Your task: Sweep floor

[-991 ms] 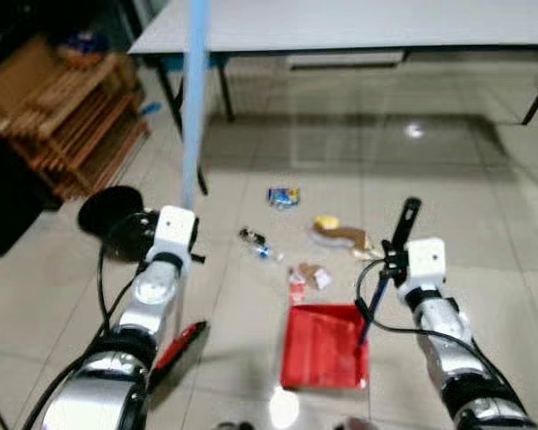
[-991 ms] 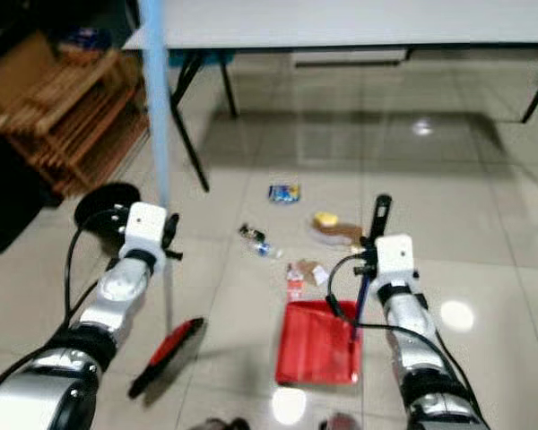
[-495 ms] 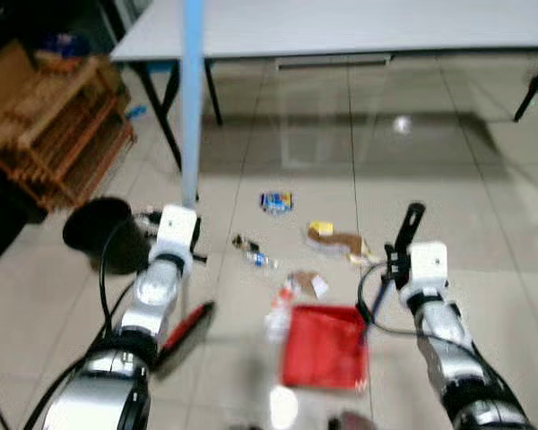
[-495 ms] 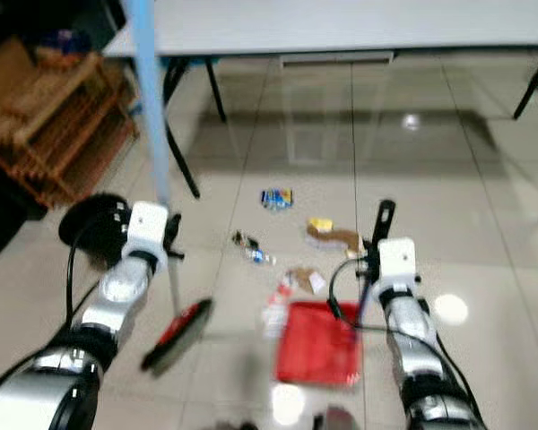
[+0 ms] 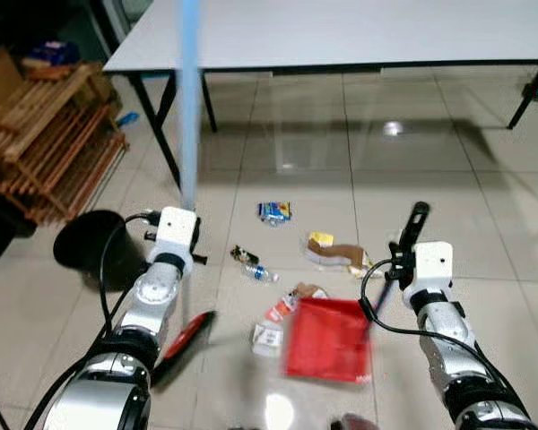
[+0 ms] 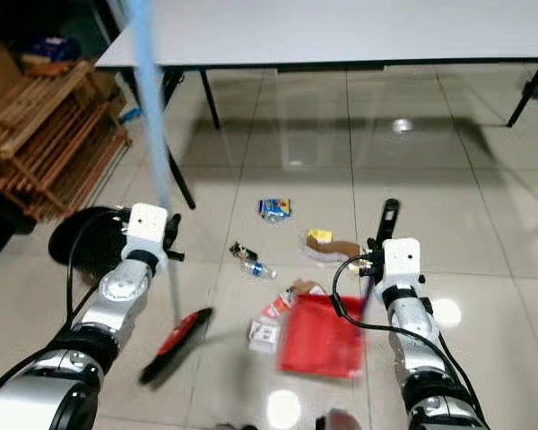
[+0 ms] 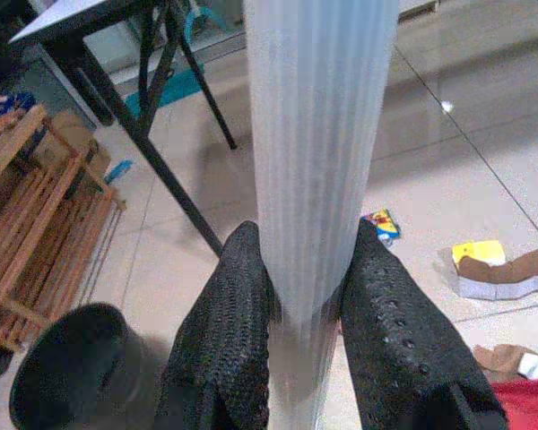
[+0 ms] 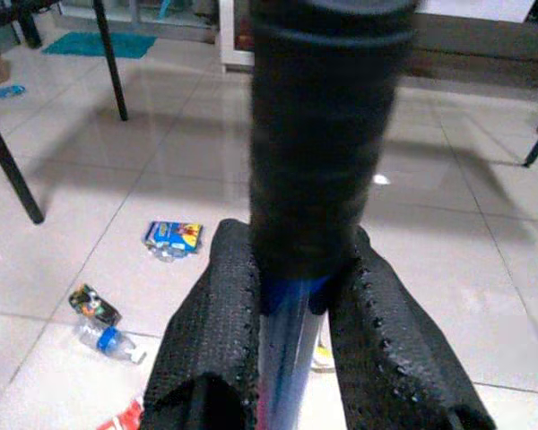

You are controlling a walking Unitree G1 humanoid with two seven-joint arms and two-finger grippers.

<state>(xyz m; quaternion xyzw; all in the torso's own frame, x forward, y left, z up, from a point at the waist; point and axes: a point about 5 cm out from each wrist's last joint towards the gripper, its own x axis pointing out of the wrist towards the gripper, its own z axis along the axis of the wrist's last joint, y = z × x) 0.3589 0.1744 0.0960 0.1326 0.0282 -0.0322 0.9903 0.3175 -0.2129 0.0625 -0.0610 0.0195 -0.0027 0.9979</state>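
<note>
A broom with a pale blue handle stands at my left, its red and black head resting on the tiles. My left gripper is shut on that handle. A red dustpan, blurred, lies low on the floor at centre right. My right gripper is shut on its black handle. Litter lies ahead of the pan: a blue packet, a small bottle, brown cardboard and a crumpled wrapper. A red and white carton lies beside the pan's left edge.
A black bin stands on the floor at the left, close to my left arm. Behind it is a wooden rack. A grey table spans the back, with black legs near the broom handle.
The whole view has shifted as the camera moved. The dustpan has pushed forward towards the litter, and the red and white carton now lies at its left side instead of its front lip.
</note>
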